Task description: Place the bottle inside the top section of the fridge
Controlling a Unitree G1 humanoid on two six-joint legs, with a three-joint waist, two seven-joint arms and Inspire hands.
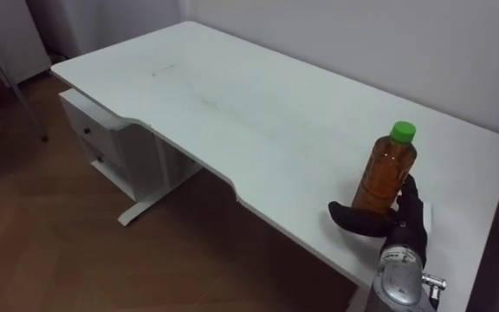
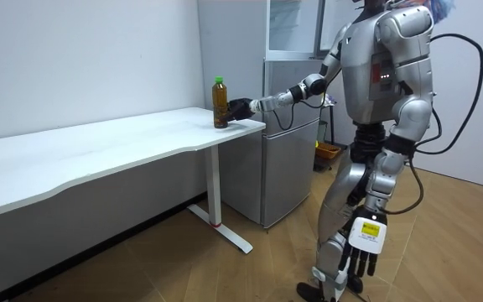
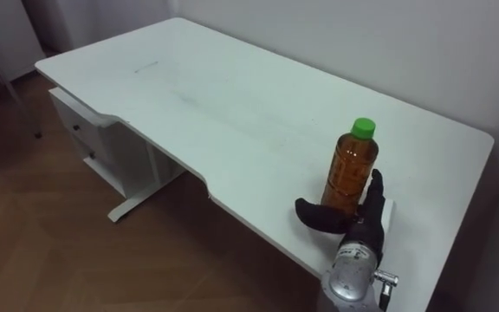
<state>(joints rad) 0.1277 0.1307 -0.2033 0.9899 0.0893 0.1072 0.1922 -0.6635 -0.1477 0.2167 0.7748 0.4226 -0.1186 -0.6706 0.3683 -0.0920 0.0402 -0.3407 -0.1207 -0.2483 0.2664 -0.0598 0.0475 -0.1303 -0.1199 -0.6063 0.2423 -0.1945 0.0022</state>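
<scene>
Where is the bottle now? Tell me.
In the eye views' right, the bottle stands upright near the right end of the table, by its front edge, between thumb and fingers of the right hand.

Robot beside grey fridge, right hand against bottle on white table, left hand hanging

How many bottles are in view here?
1. The bottle stands upright on the table near its right end, between the thumb and fingers of the right hand. The fridge may hide others.
</scene>
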